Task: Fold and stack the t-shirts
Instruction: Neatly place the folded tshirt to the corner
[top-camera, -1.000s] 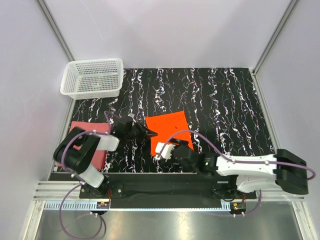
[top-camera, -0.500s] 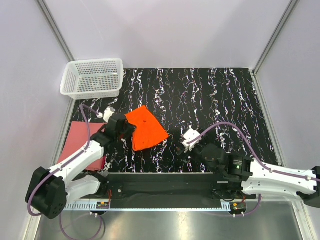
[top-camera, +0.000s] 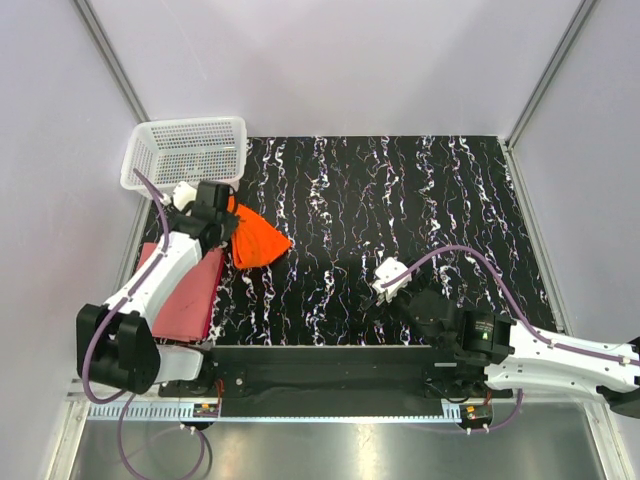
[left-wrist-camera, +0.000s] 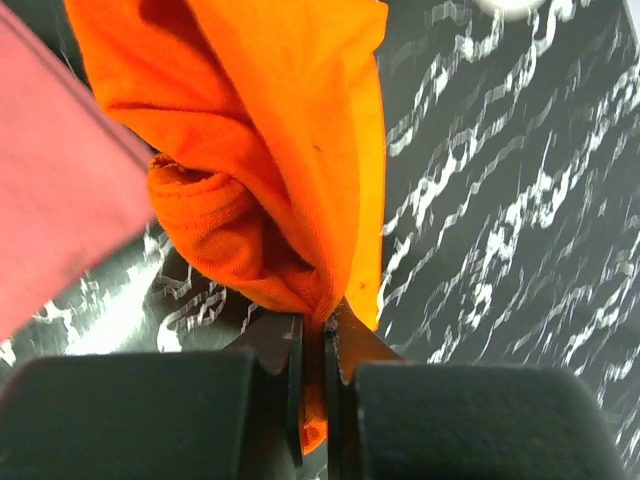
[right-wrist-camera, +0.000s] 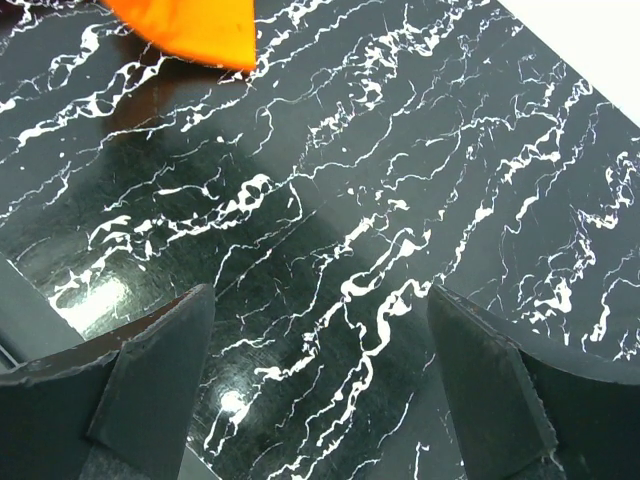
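Orange t-shirt (top-camera: 258, 240) from above: bunched at left of counter (top-camera: 420, 200), gripped by left claw (top-camera: 230, 222) just beside flat pink-red t-shirt (top-camera: 185, 295), likely for stacking there. Left wrist: jaws pressed together, pinching orange cloth. Right wrist: right claw (right-wrist-camera: 320, 375) spread wide, holding nothing, well above counter.

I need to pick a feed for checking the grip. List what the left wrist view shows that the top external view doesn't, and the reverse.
Left wrist only: the left tool up close, jaws pinched shut on a bunched fold of the orange t-shirt. Top external only: the white mesh basket and the right tool, apart from the cloth. Shared: the orange t-shirt, the pink-red t-shirt and the black marbled table.
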